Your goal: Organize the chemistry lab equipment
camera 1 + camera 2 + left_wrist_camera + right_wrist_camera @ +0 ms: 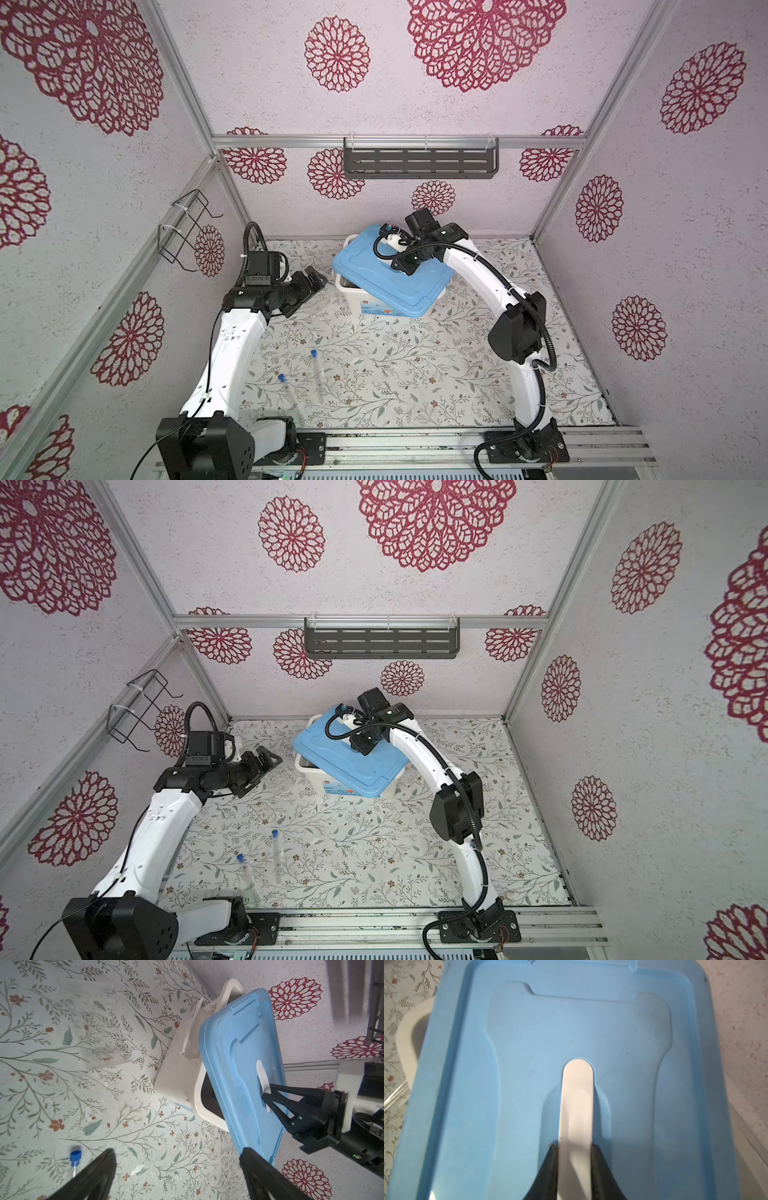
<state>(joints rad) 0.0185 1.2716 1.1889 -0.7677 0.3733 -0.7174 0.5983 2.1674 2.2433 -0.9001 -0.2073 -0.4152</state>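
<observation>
Right claw (574,1145): closed on white handle (577,1088) of blue plastic lid (519,1047); removal in hand, level lift needed. Left claw (177,1150): agape, empty.

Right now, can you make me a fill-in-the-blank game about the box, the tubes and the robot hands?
The lid on the white box is ____.
The right gripper pinches the lid's white ____.
____ tubes with blue caps lie on the table.
The left gripper is wide ____.
Missing words: blue, handle, two, open.
</observation>
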